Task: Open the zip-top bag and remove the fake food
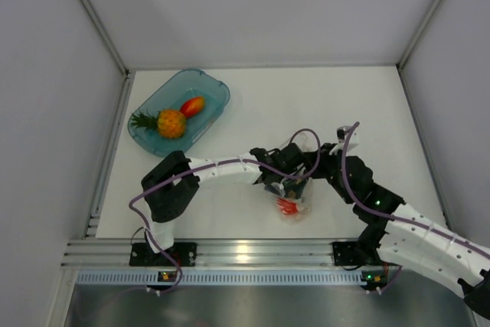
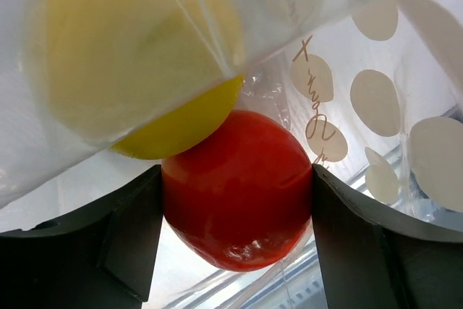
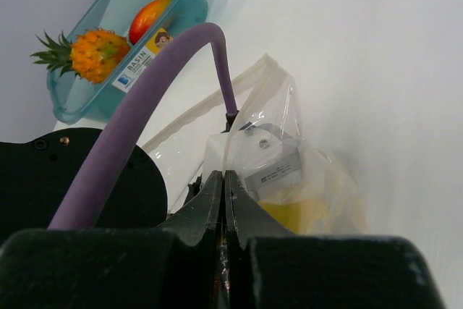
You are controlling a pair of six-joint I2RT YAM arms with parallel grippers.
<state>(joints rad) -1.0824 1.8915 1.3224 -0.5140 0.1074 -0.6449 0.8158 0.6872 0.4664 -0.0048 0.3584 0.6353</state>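
The clear zip-top bag lies near the table's front middle, and both grippers are at it. My left gripper reaches inside the bag, shut on a red rounded fruit, which shows in the top view. A yellow lemon rests against that fruit, behind a fold of plastic. My right gripper is shut on the bag's edge and holds the mouth up. The lemon shows through the plastic. An orange pineapple and a red-orange fruit lie in the teal tray.
The teal tray stands at the back left near the left wall, with the pineapple and fruit in it. The left arm's purple cable arcs over the bag. Enclosure walls bound the table on three sides.
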